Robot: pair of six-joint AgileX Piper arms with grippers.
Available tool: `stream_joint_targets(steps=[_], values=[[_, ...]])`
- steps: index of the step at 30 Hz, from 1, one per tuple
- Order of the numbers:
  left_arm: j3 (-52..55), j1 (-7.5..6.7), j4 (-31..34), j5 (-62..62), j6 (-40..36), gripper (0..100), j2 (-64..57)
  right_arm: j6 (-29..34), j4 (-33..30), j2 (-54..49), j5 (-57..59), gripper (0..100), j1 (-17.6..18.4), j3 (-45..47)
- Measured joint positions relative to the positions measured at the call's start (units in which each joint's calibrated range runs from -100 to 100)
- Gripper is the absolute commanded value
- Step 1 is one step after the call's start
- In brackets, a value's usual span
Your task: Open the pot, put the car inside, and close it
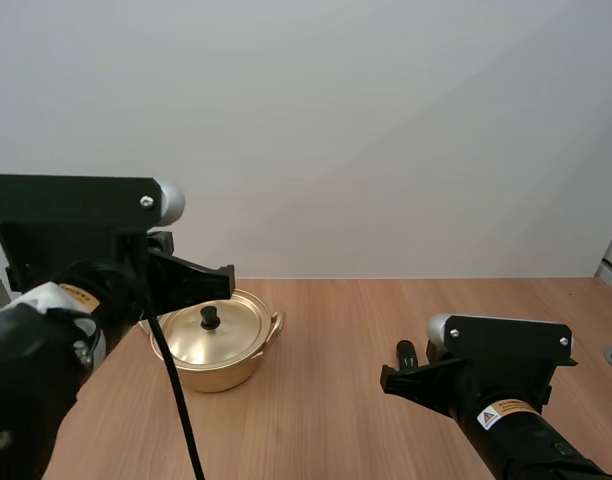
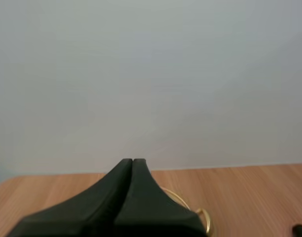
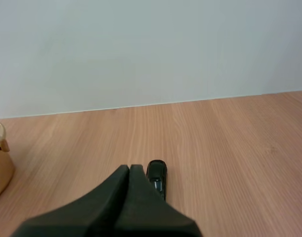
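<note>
**Gold pot (image 1: pixel 218 372) is sitting shut, black toy car (image 3: pixel 157 178) is lying by the right jaws**

In the high view, the pot is sitting on the wooden surface (image 1: pixel 386 310), at the lower left of the frame. Its lid (image 1: pixel 236 330) is lying on top, and a black knob (image 1: pixel 210 318) is sticking up in the middle of the lid. The left arm (image 1: pixel 71 215) is reaching in from the left side. The left jaws are hanging high above the pot. In the left wrist view they are pressing tight together like one dark wedge, and they are gripping nothing. A bit of the pot's gold rim is peeking out beside them.

The right arm (image 1: pixel 506 345) is sitting in the lower right of the high view, well apart from the pot. In the right wrist view the right jaws are clenching together too, with nothing between them. The small car is lying on the wood just beside their tips.
</note>
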Motion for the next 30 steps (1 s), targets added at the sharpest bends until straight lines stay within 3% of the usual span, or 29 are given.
stream_joint_targets(steps=[7,14,20,30], values=[[-11.28,0.68,-5.39,14.95,7.99,0,13.51,0.00,1.61,0.00,2.60,0,0.00,0.00],[-23.44,0.68,-5.30,32.39,12.14,0,26.62,-0.19,-7.65,0.00,0.00,0,0.00,0.00],[-30.91,0.68,-0.45,45.37,12.14,0,38.15,-0.19,-18.05,0.00,-4.29,0,0.00,0.00],[-31.21,0.68,9.51,46.43,13.19,0,57.06,-0.19,-32.18,0.00,-6.96,0,0.00,0.00]])
